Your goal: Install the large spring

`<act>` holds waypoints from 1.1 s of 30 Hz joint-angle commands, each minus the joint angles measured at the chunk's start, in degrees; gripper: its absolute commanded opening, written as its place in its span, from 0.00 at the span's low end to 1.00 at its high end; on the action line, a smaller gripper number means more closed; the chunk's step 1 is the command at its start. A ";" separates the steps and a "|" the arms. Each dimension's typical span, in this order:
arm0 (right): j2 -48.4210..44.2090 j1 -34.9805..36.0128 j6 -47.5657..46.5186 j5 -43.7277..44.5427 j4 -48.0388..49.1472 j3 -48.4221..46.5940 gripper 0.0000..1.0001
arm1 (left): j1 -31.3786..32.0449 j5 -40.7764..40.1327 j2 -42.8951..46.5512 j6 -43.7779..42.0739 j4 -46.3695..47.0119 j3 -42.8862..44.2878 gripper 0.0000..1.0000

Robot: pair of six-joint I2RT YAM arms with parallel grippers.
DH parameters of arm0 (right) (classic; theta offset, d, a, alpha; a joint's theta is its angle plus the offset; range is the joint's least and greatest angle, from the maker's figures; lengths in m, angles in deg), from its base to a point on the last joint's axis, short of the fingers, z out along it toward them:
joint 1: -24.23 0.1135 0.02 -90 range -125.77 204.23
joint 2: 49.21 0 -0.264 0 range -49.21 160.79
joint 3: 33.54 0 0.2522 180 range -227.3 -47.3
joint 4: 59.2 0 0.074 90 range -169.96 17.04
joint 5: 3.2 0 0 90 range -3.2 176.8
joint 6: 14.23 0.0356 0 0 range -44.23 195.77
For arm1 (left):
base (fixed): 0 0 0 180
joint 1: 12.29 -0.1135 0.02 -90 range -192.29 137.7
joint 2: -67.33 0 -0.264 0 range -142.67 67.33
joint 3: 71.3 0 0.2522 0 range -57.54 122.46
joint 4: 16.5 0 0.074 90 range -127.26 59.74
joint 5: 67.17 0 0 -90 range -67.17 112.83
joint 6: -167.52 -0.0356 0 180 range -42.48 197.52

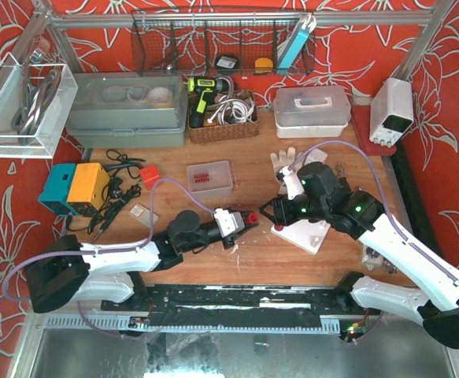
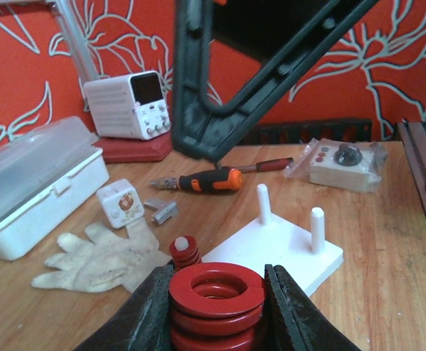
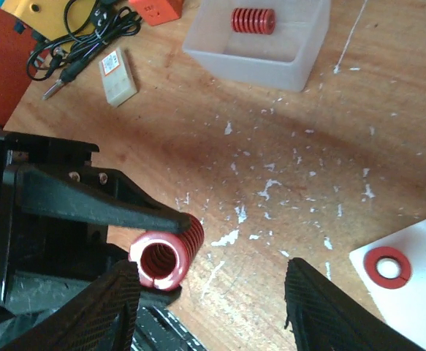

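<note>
Clamped in the left end effector (image 2: 218, 284), the large red spring (image 3: 166, 256) is squeezed across its coils, both fingers pressed tight against its sides. It is held well above the worktop (image 1: 174, 169), about midway between the left and right edges and toward the near edge. Just to its right lies the white peg plate (image 2: 278, 256), carrying a small red spring (image 2: 185, 252) on one peg beside two bare pegs (image 2: 263, 202). The right end effector (image 3: 213, 296) hovers close beside the large spring, its jaws partly apart with nothing between them. Farther toward the far edge, a clear tray (image 1: 210, 185) holds another red spring (image 3: 253, 20).
</note>
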 commanded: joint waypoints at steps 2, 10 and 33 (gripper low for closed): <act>0.76 1.02 3.40 -6.30 2.56 2.27 0.58 | 2.27 -3.59 -0.75 -4.83 4.39 1.65 0.00; 1.81 2.59 5.17 -8.46 6.75 5.35 0.58 | 3.18 -3.99 -2.71 -4.31 4.22 3.76 0.00; 3.86 3.53 4.28 1.10 6.04 5.70 0.00 | 4.35 -9.53 -2.03 -2.23 5.63 2.48 0.55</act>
